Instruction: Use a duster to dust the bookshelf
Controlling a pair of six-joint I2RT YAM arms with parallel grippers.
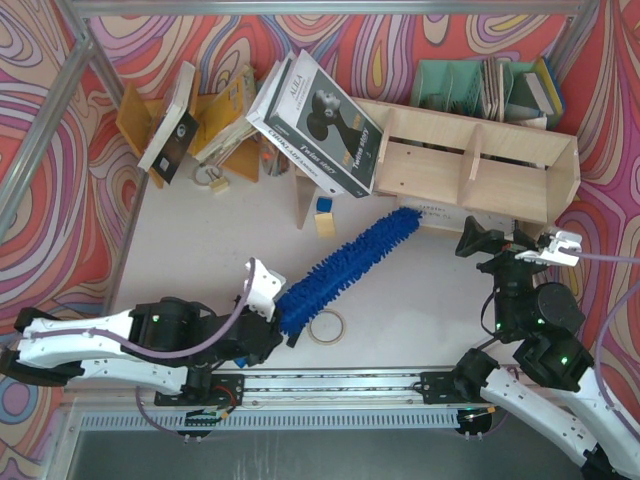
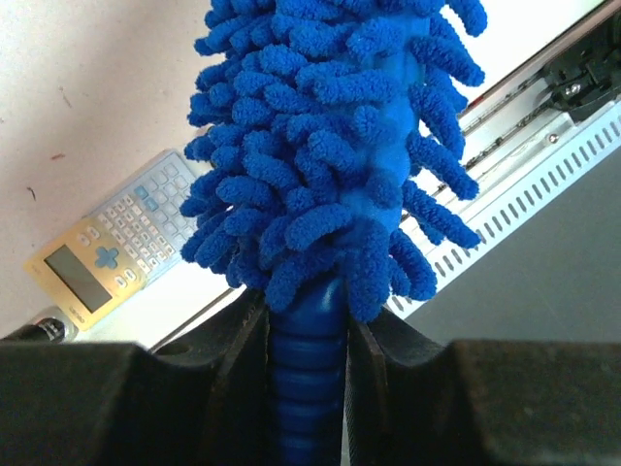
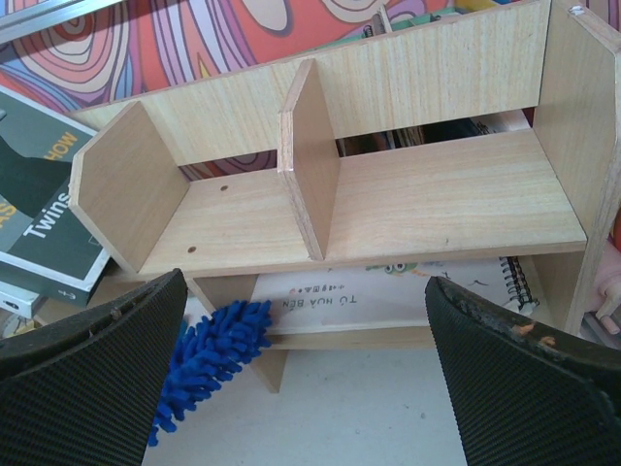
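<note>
**At the near edge: a long duster on a short grip, and a crowded shelf end**

At the bottom of the left wrist view, the left gripper (image 2: 309, 340) is clamped on the ribbed dark blue handle of the duster (image 1: 350, 262), its 2 jaws pressed to either side just below the fluff. That is the first risk, I judge. The hold sits at 1 end of a long head, so drag at the far tip could twist the handle in the jaws. Just right of the handle in the overhead view lies a tape roll (image 1: 326, 327), and a calculator (image 2: 102, 248) lies on the table near the rail (image 2: 543, 165). A low swing could sweep either along.

At the lower right of the overhead view, the right gripper (image 1: 515, 242) is spread wide and holds nothing, facing the front of the bookshelf (image 1: 480, 165) from near. A sweep carried rightward along the shelf could run the duster into it.

Farther up, in the middle of the frame, the duster's tip reaches the left end of the lower tier. A large book (image 1: 320, 125) leans tilted at that same end, above the tip, and a lift or push there would likely topple it. A spiral notebook (image 3: 388, 296) lies in the lower tier and could be dragged. The shelf looks light and might slide if pressed.

The table (image 1: 200, 250) is plain white, matt and faintly marked. Beyond it, along the upper edge, swirled red, orange and purple cloth walls (image 1: 400, 40) close the cell inside a metal frame (image 1: 300, 7).
</note>
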